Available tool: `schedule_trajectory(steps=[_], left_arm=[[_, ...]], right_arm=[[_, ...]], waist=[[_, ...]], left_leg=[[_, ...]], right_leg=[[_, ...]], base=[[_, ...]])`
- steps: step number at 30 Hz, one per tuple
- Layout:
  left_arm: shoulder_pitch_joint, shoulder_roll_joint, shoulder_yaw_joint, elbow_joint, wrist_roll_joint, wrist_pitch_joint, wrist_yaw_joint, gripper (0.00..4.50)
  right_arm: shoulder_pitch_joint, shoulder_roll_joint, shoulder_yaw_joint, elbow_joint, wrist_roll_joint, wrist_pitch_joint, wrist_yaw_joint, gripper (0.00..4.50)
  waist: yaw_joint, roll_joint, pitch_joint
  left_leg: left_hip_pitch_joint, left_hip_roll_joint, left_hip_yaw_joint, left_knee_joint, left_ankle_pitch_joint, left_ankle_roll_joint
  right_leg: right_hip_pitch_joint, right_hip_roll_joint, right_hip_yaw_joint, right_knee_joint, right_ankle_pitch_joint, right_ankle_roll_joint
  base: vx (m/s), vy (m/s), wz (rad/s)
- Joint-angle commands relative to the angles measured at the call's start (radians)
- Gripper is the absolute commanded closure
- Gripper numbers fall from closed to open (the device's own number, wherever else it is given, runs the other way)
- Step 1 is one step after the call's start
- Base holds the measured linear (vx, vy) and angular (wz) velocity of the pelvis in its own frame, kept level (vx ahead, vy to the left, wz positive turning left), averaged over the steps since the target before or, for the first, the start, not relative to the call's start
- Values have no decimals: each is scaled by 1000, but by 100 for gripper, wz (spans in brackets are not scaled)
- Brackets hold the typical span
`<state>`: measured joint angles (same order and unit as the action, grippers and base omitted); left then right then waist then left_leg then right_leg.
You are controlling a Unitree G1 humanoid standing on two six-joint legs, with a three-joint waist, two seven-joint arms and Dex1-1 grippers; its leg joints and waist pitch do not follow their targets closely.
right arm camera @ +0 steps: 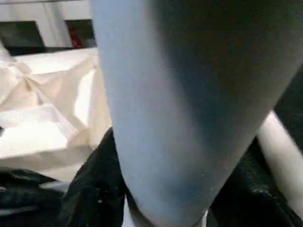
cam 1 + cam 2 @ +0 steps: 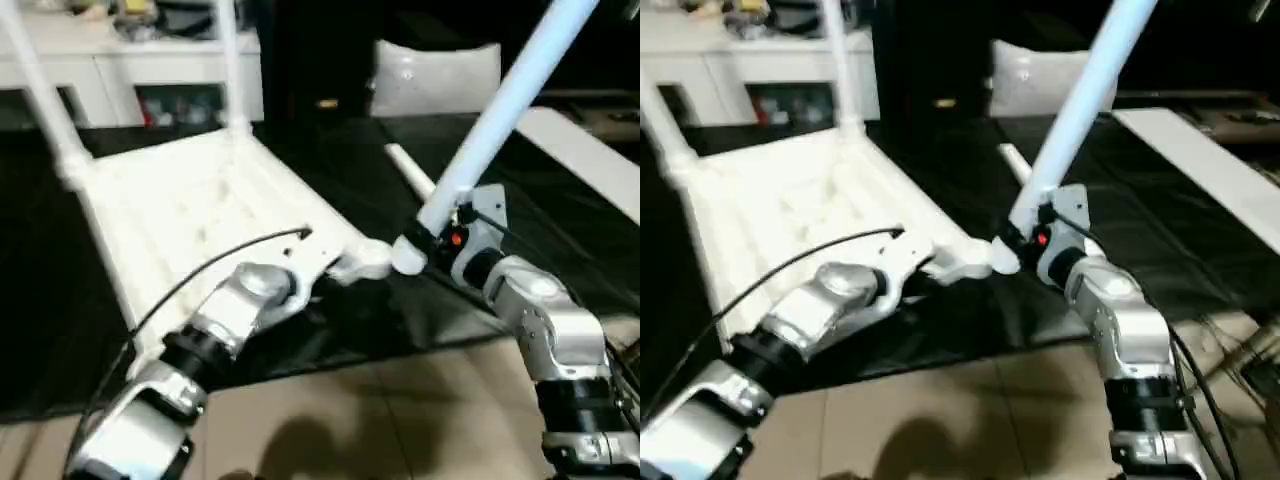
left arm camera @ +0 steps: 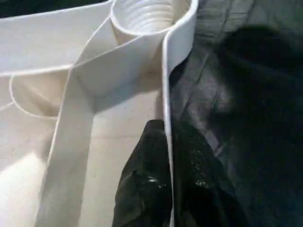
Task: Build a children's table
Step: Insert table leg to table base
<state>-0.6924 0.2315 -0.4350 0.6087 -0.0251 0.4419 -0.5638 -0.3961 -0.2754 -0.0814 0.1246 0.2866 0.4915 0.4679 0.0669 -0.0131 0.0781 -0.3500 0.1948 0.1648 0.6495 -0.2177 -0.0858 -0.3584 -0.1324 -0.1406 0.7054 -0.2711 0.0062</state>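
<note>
The white table top [image 2: 190,210] lies upside down on a black mat, ribs facing up. Two white legs [image 2: 40,90] [image 2: 228,60] stand upright in its far corners. My left gripper [image 3: 165,127] is shut on the top's rim wall, one black finger on each side, just short of the near right corner socket [image 3: 149,16]. My right gripper [image 2: 430,235] is shut on a third leg [image 2: 510,100] near its lower end. That leg slants up to the right, and its lower tip [image 2: 408,258] sits right beside the same socket [image 2: 365,262]. Another leg [image 2: 410,170] lies loose on the mat behind.
A white pillow [image 2: 435,75] stands at the back and a long white board [image 2: 590,160] lies at the right. White cabinets [image 2: 130,70] line the back left. Tan floor tiles [image 2: 380,420] begin at the mat's near edge. A black cable [image 2: 230,255] arcs over my left wrist.
</note>
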Motion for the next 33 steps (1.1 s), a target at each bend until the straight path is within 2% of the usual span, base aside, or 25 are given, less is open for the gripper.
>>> schedule_trajectory(steps=[1,2,3,4,5,6,7,10,12,14,17,18,19,21,22,24,26,27,29,31,33], left_arm=[[3,-9,4,16,11,-14,6,450],[2,-8,10,16,10,-19,7,450],[4,-2,14,15,10,-56,-11,450],[6,2,20,12,5,-69,-25,450],[9,10,23,5,7,-78,-37,450],[24,38,8,-20,13,-130,-92,450],[28,45,4,-26,14,-140,-107,450],[50,83,-7,-57,20,-177,-162,450],[80,133,-23,-104,25,-230,-232,450],[99,158,-31,-132,25,-272,-274,450],[140,195,-35,-185,13,-327,-331,450],[149,199,-34,-195,11,-338,-336,450],[158,195,-25,-202,3,-332,-337,450],[164,185,-15,-203,-8,-322,-333,450],[173,174,-6,-207,-22,-307,-338,450],[183,166,-2,-212,-28,-295,-348,450],[187,162,1,-214,-31,-284,-349,450],[190,160,2,-216,-28,-287,-348,450],[194,156,7,-219,-32,-285,-350,450],[202,153,19,-225,-36,-287,-358,450],[207,154,26,-231,-31,-287,-366,450]], right_arm=[[-24,2,-9,-11,19,0,9,263],[-26,3,-10,-10,22,0,11,263],[-28,2,-10,-10,23,-1,15,263],[-30,1,-9,-9,24,-2,20,263],[-32,-1,-8,-7,26,-3,26,263],[-35,-11,3,-4,26,-7,49,263],[-35,-15,6,-4,26,-8,55,263],[-36,-40,32,-4,25,-3,107,263],[-34,-71,65,-7,20,-10,172,263],[-35,-81,75,-5,21,-16,199,263],[-50,-87,96,14,20,-50,252,263],[-53,-86,100,19,21,-62,265,263],[-62,-83,109,33,18,-87,286,263],[-72,-77,118,50,11,-111,299,263],[-87,-66,124,67,32,-115,337,263],[-100,-61,132,78,64,-96,394,263],[-108,-61,142,85,76,-84,427,263],[-112,-61,147,93,74,-85,434,263],[-125,-57,154,117,65,-85,437,263],[-160,-48,173,185,33,-104,431,263],[-183,-47,184,228,6,-120,428,263]], waist=[[15,-42,-83],[29,-42,-74],[52,-19,-85],[29,-21,-89],[32,-7,-99],[27,9,-104],[20,6,-103],[23,11,-101],[23,11,-98],[25,10,-95],[29,9,-94],[27,9,-94],[28,8,-95],[29,7,-93],[30,2,-94],[30,-1,-93],[32,1,-92],[32,-3,-92],[32,-3,-91],[32,-9,-91],[31,-7,-90]], left_leg=[[38,-35,-30,61,-127,-13],[-38,-31,-47,35,-51,15],[-47,4,-43,-57,6,11],[-41,8,-45,-81,-32,-1],[-29,13,-47,-89,-48,-4],[-15,23,-47,-96,-63,7],[-24,20,-45,-100,-67,17],[-25,22,-39,-108,-86,31],[-24,25,-36,-110,-105,27],[-20,26,-31,-113,-137,22],[-16,30,-25,-115,-135,17],[-19,34,-24,-117,-136,15],[-14,34,-20,-116,-137,17],[-13,34,-17,-116,-128,19],[-14,34,-15,-116,-122,21],[-14,31,-14,-116,-127,27],[-14,33,-13,-116,-124,33],[-14,34,-13,-117,-115,36],[-16,31,-13,-118,-99,36],[-13,29,-9,-118,-100,33],[-12,28,-8,-118,-104,27]], right_leg=[[-47,-118,106,-231,-1027,20],[33,-130,118,-210,-915,6],[49,-83,96,-174,-623,-15],[27,-21,79,-140,-347,-49],[32,-18,77,-131,-256,-75],[26,-22,80,-133,-134,-135],[35,-18,79,-133,-65,-173],[39,-25,79,-144,-59,-195],[36,-26,82,-151,-90,-189],[33,-27,83,-158,-149,-177],[28,-27,86,-159,-160,-174],[29,-28,85,-156,-151,-176],[25,-26,87,-156,-145,-179],[23,-25,88,-153,-135,-190],[24,-25,90,-153,-135,-189],[24,-25,91,-154,-153,-187],[23,-25,93,-155,-158,-186],[23,-24,94,-154,-151,-186],[24,-22,95,-152,-148,-185],[22,-23,97,-157,-179,-174],[20,-24,98,-158,-203,-174]], base=[[56,-155,-11],[135,-58,-10],[135,-58,-10],[70,-15,-10],[0,0,0],[0,0,0],[0,0,0],[0,0,0],[0,0,0],[0,0,0],[0,0,0],[0,0,0],[0,0,0],[0,0,0],[0,0,0],[0,0,0],[0,0,0],[0,0,0],[0,0,0],[0,0,0],[0,0,0]])
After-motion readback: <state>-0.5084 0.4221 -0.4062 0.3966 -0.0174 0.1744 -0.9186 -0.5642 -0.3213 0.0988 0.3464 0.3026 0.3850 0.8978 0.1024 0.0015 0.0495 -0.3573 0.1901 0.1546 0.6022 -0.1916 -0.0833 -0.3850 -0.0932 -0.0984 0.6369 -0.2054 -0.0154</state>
